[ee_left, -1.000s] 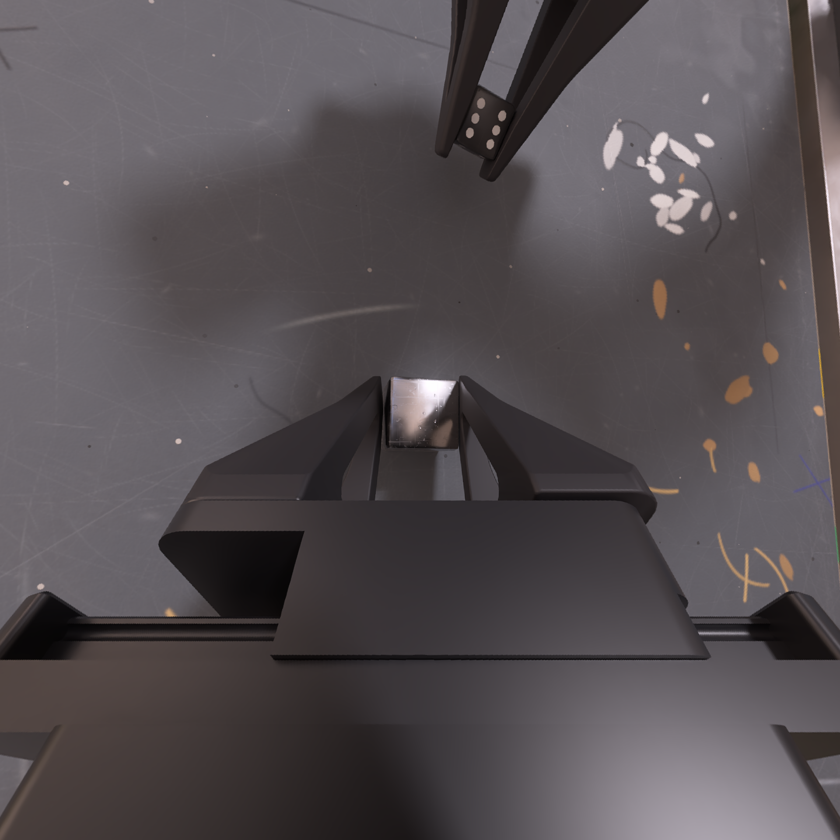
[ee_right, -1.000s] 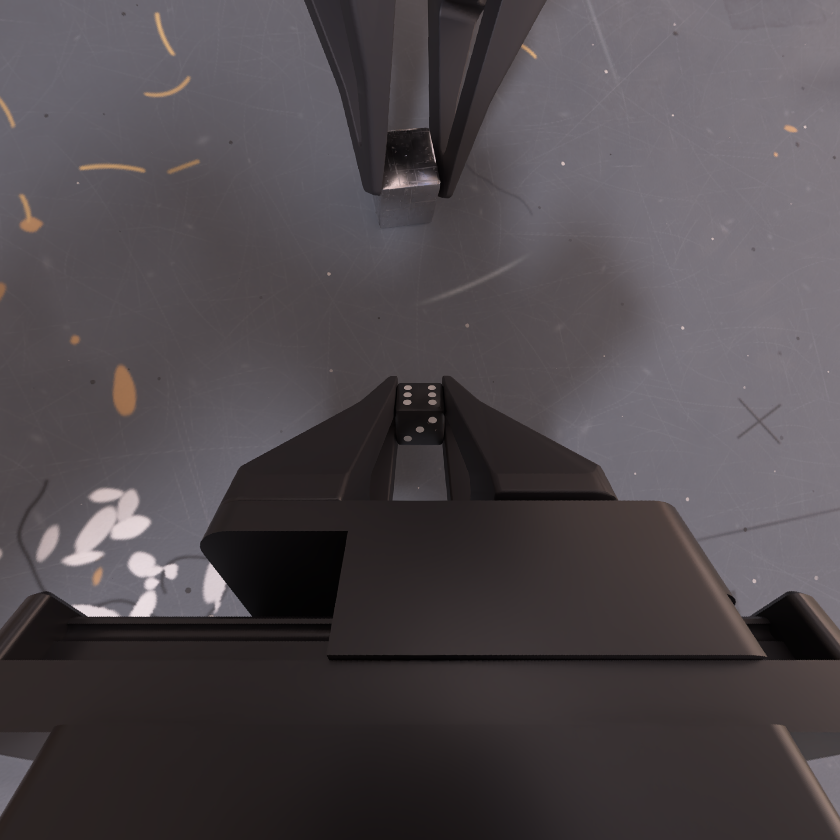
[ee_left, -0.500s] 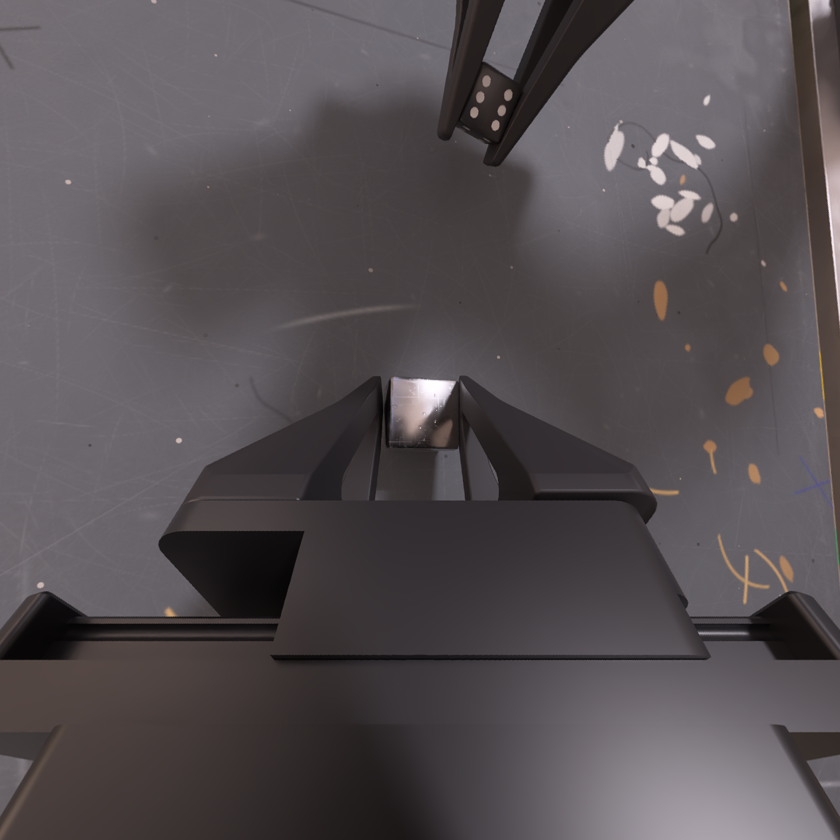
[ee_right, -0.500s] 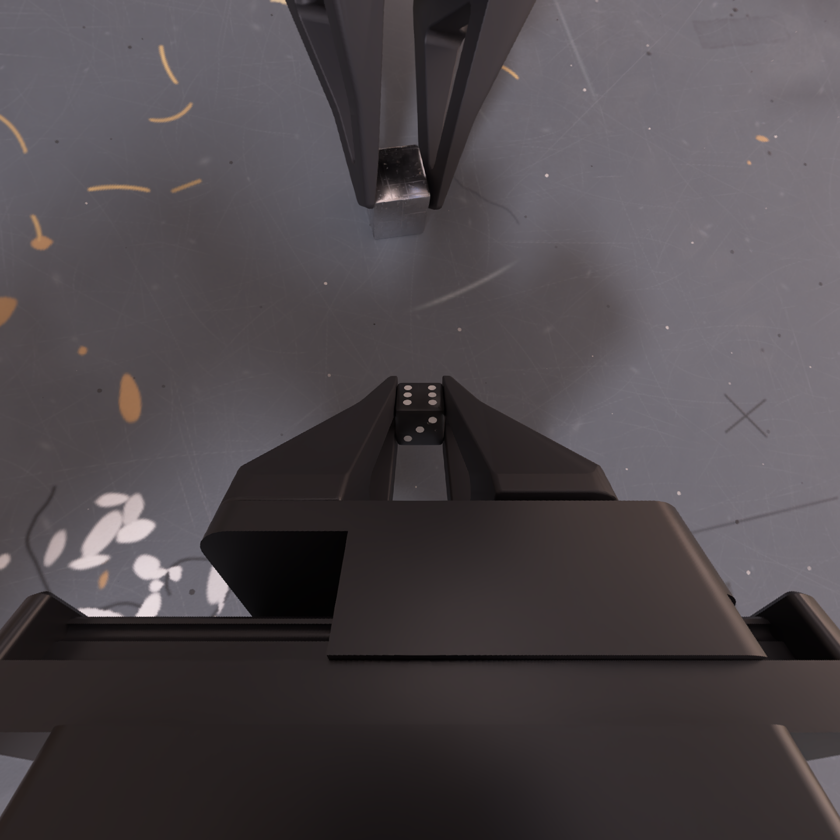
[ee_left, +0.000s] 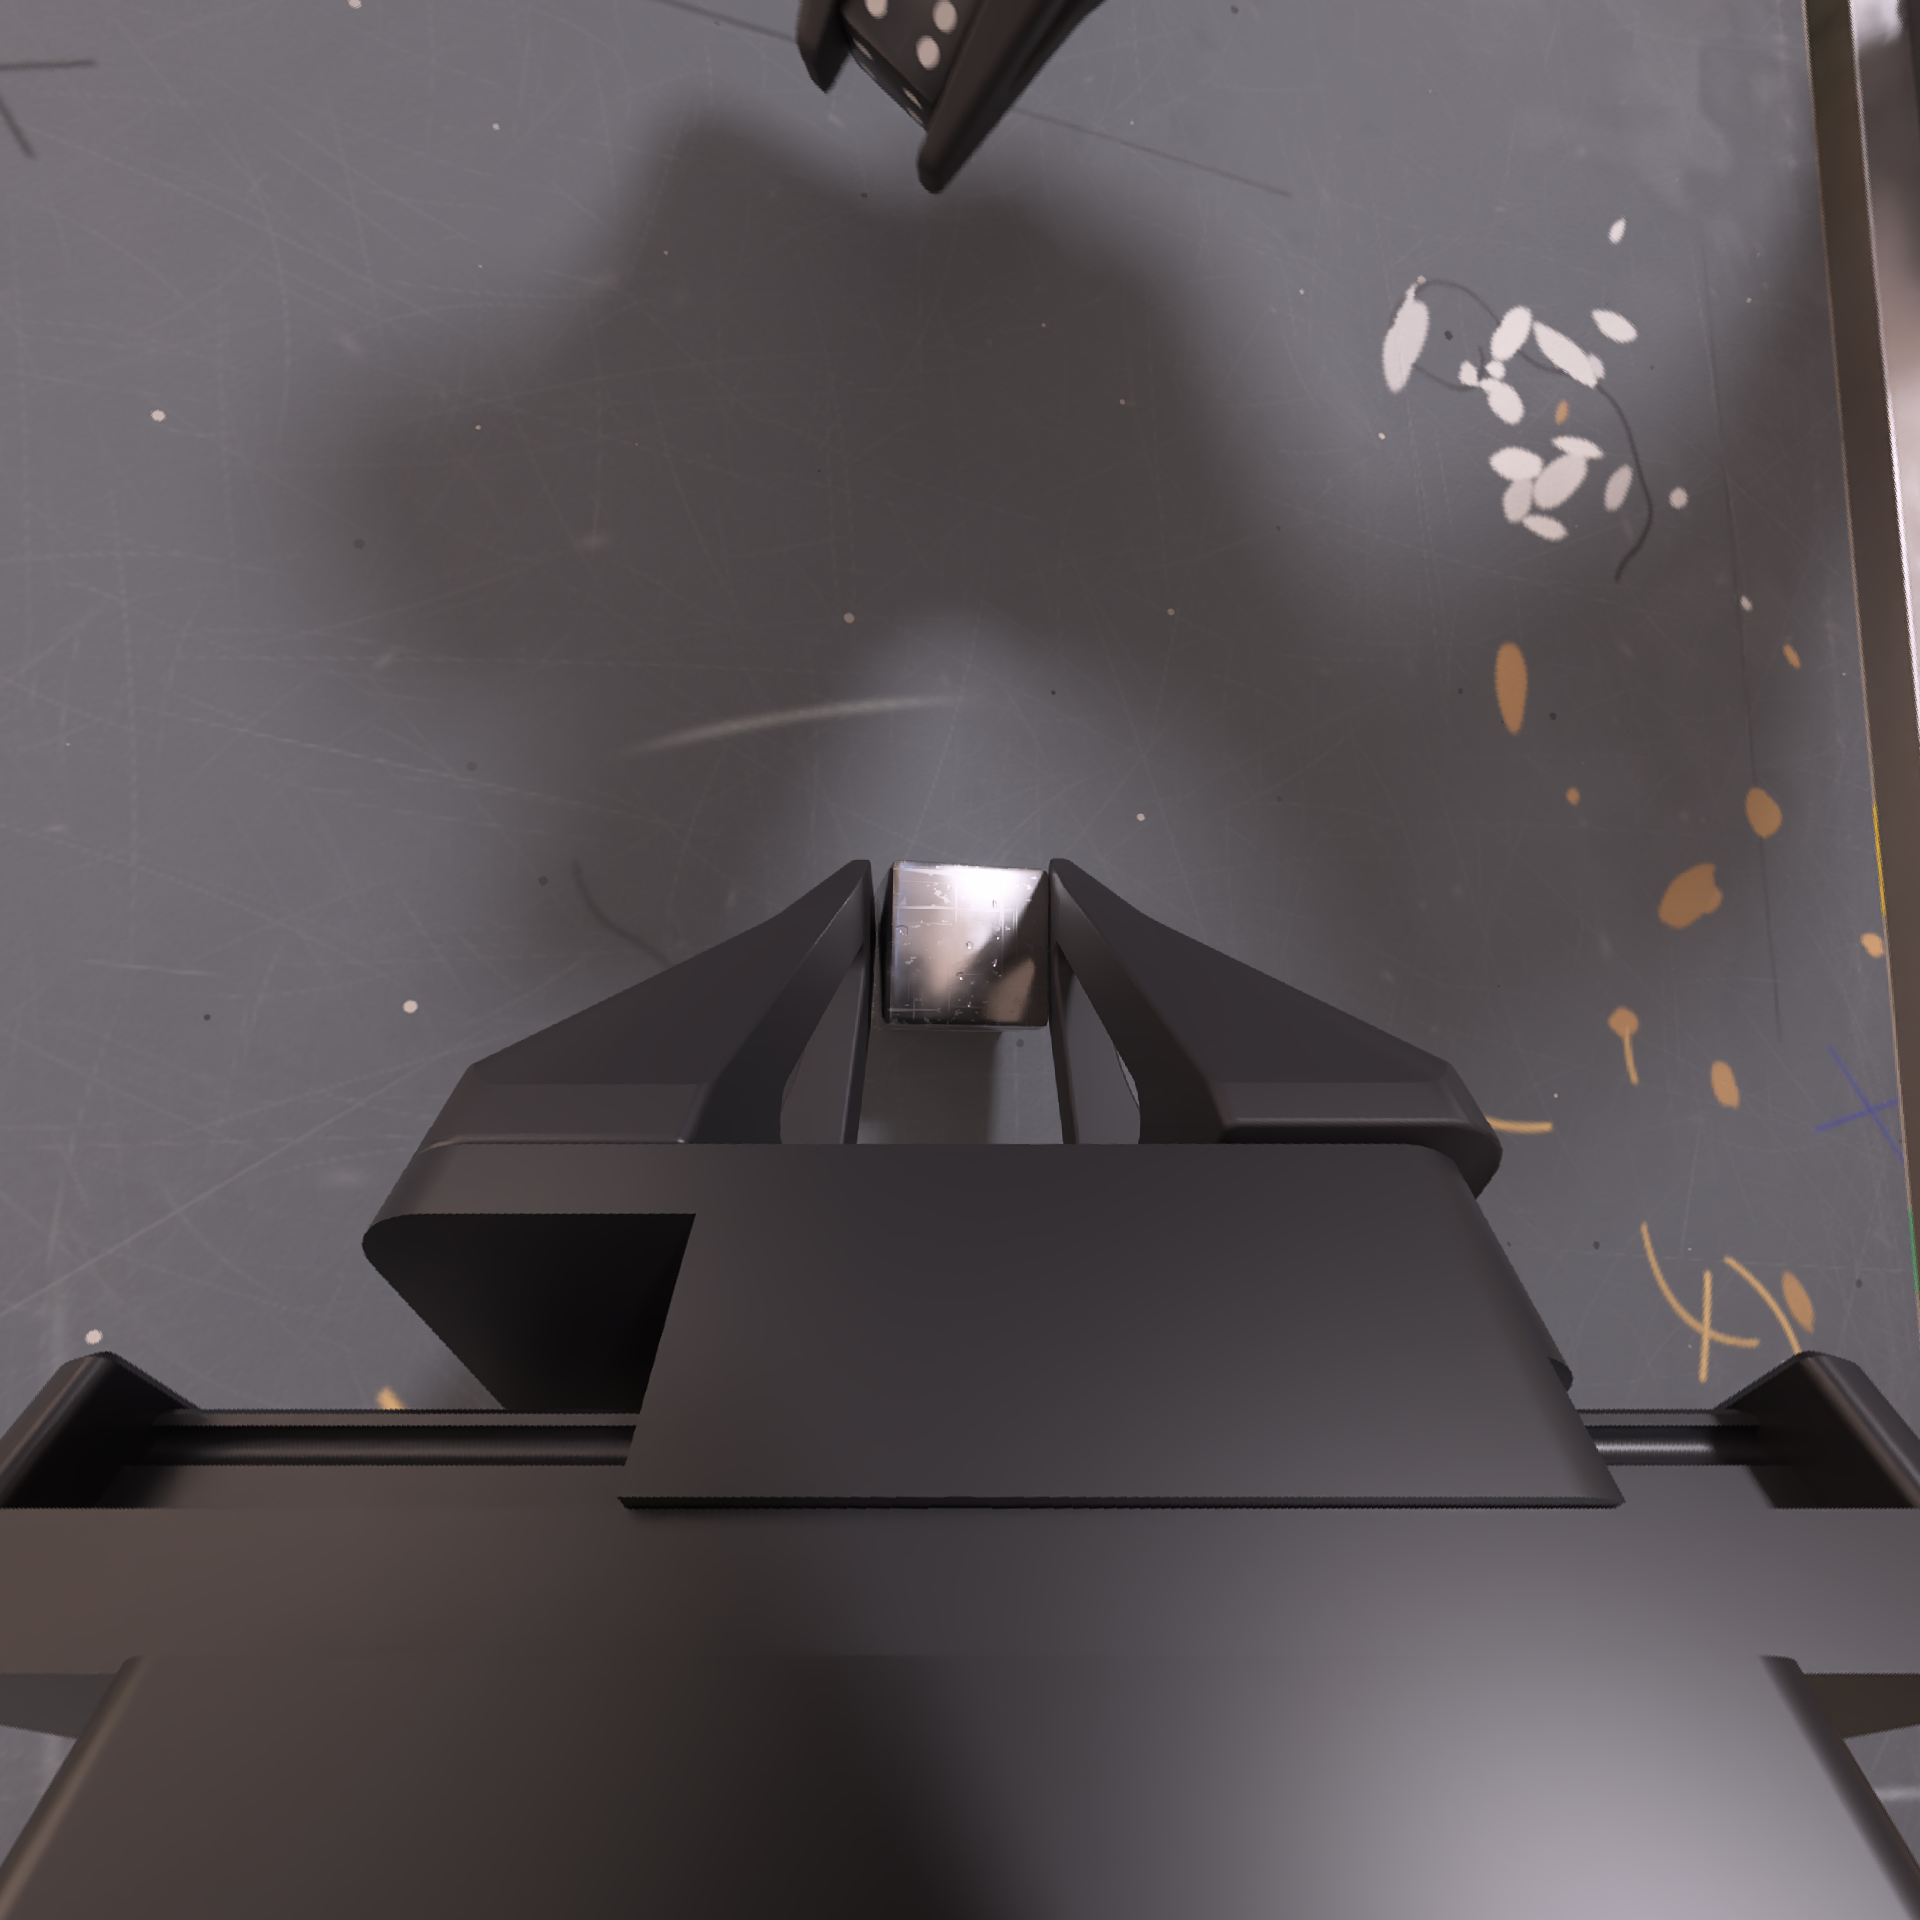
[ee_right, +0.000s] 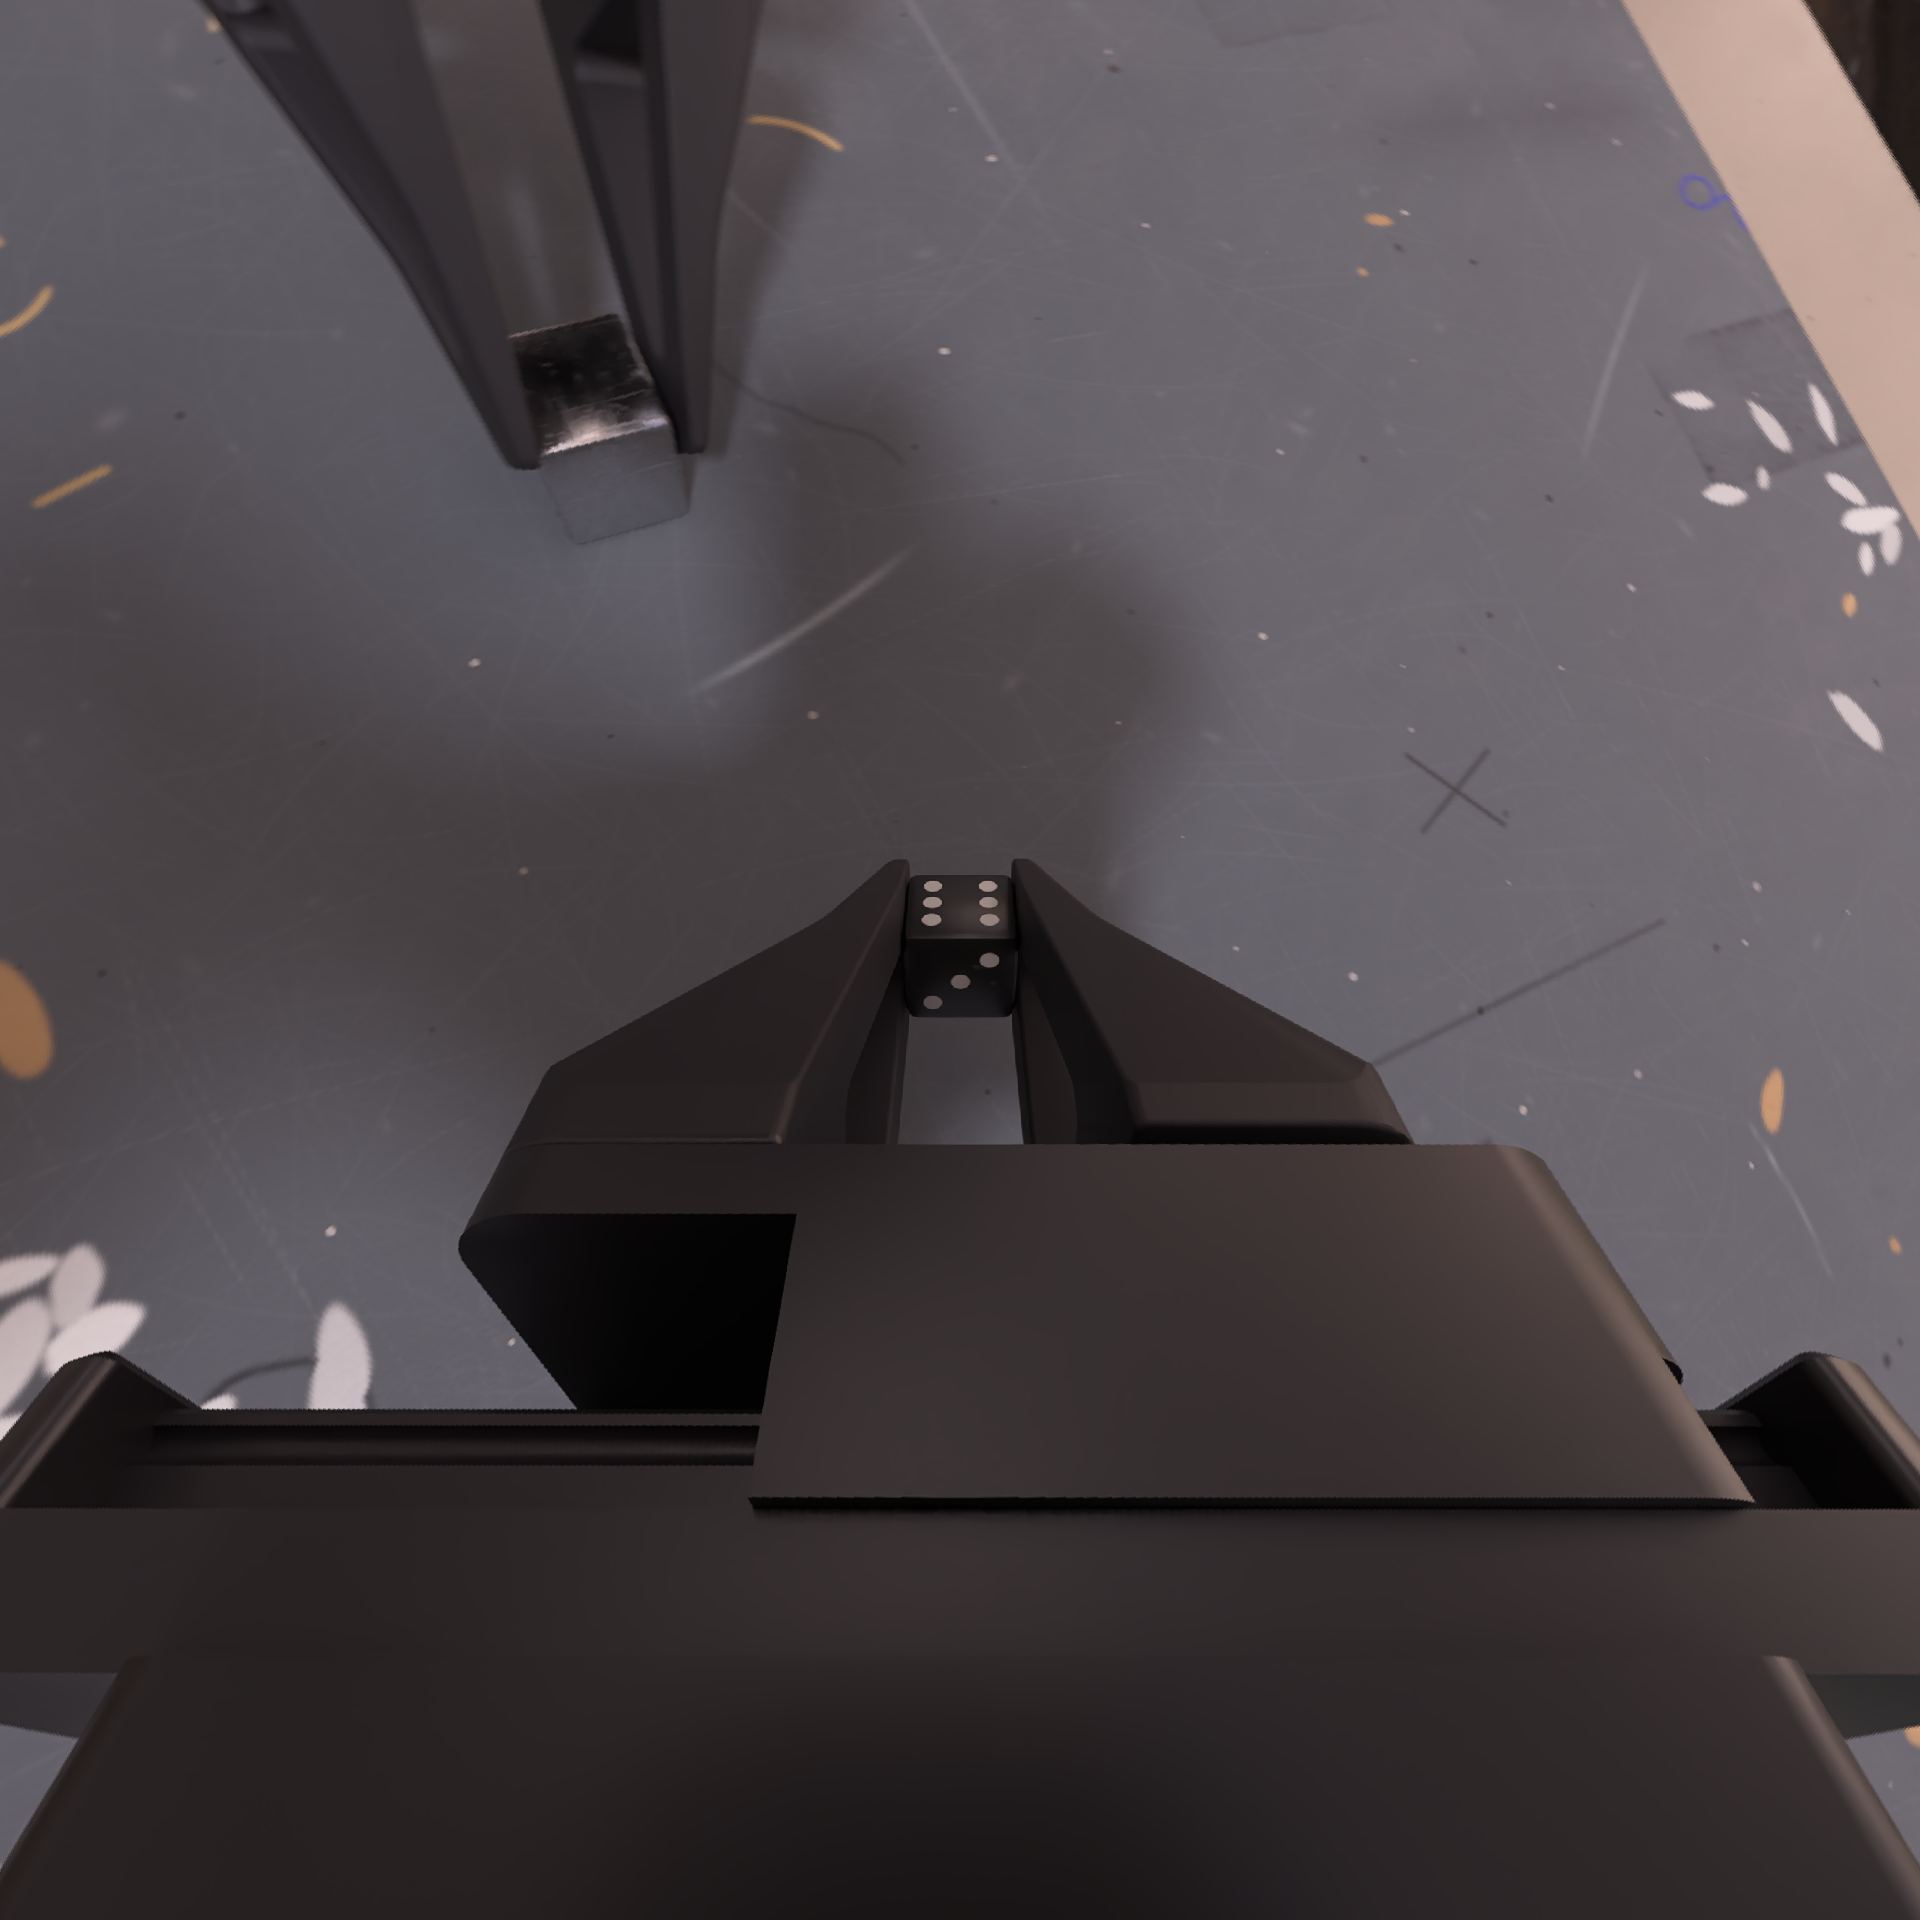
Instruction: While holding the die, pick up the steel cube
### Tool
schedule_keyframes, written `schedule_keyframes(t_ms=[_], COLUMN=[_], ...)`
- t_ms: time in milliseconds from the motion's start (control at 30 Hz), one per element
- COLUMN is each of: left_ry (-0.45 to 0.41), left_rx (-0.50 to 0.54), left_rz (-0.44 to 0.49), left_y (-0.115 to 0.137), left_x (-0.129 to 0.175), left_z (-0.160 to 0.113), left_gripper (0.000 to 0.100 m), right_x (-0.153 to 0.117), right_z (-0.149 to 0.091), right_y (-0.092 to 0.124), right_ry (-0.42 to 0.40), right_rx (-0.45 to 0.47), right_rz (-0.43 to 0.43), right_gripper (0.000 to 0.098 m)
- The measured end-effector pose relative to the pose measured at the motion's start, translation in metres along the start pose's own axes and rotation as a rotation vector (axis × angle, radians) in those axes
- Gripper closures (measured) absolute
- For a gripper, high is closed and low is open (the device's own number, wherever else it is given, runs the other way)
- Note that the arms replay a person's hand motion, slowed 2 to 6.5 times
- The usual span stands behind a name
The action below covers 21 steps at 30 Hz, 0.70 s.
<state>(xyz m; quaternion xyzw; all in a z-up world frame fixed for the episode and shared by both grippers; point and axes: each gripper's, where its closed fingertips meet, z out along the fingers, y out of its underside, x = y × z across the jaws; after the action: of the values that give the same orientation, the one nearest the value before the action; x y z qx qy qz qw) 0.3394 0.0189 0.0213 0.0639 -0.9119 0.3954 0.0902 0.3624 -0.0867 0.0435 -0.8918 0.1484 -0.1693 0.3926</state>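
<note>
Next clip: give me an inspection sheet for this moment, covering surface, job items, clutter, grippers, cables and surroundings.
Surface: grey table, scratched, with white and orange paint flecks.
Job's things: steel cube between the left fingers; black die between the right fingers.
Clutter: nothing seen.
Grippers: left gripper shut on the steel cube; right gripper shut on the die.
Cables: nothing seen.
Surroundings: pale table edge at the far right.
</note>
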Motion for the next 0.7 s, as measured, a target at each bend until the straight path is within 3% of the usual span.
schedule_keyframes(t_ms=[433,700], left_ry=[0.000,0.000], left_rx=[0.000,0.000], left_rz=[-0.001,-0.001], left_y=[0.000,0.000], left_x=[0.000,0.000], left_z=[0.000,0.000], left_gripper=[0.072,0.072], right_x=[0.034,0.027], right_z=[-0.001,0.004], right_y=[0.006,0.010], right_ry=[0.221,0.231], right_rx=[-0.015,-0.036], right_rz=[0.145,0.240], right_gripper=[0.0819,0.0819])
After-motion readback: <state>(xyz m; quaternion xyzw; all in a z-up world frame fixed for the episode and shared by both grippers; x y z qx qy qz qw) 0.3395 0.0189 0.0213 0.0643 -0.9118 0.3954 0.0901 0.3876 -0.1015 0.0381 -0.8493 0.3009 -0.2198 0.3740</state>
